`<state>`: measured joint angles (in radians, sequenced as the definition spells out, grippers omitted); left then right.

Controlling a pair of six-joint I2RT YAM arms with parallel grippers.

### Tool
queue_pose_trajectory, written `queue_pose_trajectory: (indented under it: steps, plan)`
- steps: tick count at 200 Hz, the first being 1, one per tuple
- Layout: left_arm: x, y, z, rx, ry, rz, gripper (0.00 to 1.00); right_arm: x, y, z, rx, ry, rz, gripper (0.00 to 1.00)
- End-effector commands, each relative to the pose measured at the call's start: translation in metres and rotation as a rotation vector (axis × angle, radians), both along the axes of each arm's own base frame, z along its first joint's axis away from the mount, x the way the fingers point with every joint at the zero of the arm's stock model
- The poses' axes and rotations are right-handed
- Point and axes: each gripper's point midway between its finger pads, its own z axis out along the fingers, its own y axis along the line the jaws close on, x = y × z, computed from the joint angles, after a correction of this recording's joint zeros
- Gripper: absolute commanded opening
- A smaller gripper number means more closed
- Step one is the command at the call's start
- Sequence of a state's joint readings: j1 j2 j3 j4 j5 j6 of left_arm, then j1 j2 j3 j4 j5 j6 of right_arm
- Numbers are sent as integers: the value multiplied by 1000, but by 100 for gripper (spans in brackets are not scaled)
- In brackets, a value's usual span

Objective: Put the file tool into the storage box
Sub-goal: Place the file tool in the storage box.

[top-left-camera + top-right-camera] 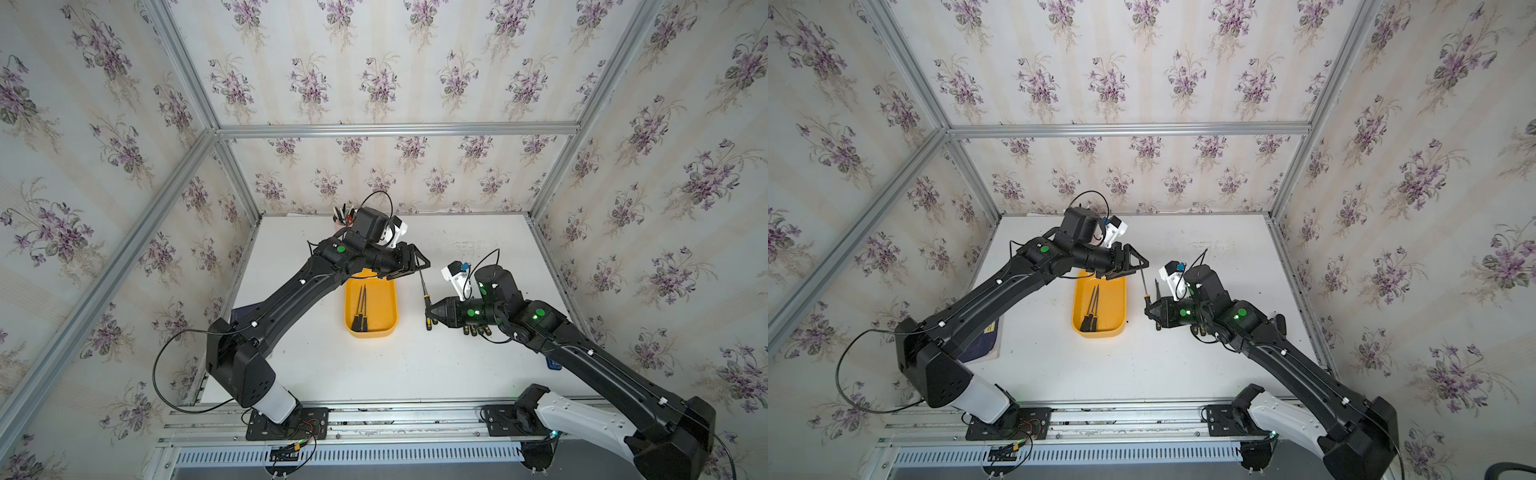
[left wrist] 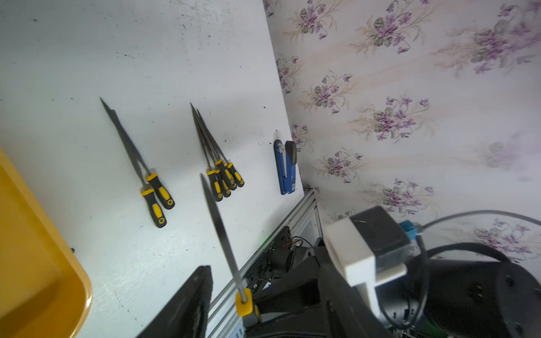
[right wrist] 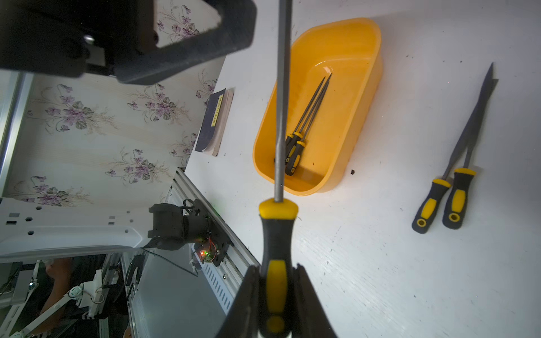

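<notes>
Here the bench [image 1: 457, 365] carries the box [image 1: 380, 299] near its middle. The right gripper [image 1: 431, 310] clamps the file [image 1: 423, 284] by its handle, above the bench just right of the box. The left gripper [image 1: 419, 268], jaws apart, is at the blade's tip.

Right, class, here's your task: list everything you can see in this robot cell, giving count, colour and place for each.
storage box: one, yellow-orange, mid-table
boxed files: at least two, black-and-yellow handles, inside the box
held file: one, same colours, in the air beside the box
paired files: two, same colours, on the table right of the box
bunched files: four, same colours, further right
stapler: one, blue, right table edge
book: one, dark blue, left edge
pen cup: one, pinkish, far edge
table: one, white
right gripper: shut on the held file's handle
left gripper: open, at that file's tip
</notes>
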<state>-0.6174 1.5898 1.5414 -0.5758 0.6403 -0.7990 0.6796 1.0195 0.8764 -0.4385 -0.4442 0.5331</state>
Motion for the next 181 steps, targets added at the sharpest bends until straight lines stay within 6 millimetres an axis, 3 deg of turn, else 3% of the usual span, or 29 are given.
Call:
queue_pose_trajectory:
  steps: [1,38,67,96,120,143,153,169,181]
  plan:
    - [2,6,-11,76,-27,4,61,2,4,6,30,-12,-12,5]
    - [5,6,-24,123,-18,8,56,-1,7,4,37,-5,-9,5]
    - [8,2,-29,137,-15,2,42,-1,10,1,36,1,-6,5]
    - [11,5,-38,181,-8,12,16,0,13,-3,31,9,-4,5]
    - [12,5,-39,194,-9,7,1,1,14,-8,22,17,-7,5]
    - [14,10,-41,232,-19,2,0,3,14,-11,12,14,-14,7]
    - [14,12,-40,238,-25,-4,0,3,14,-12,10,12,-15,14]
    - [17,20,-38,252,-35,-4,0,6,13,-13,0,9,-26,50]
    - [21,29,-37,263,-40,3,0,9,11,-12,-8,0,-42,67]
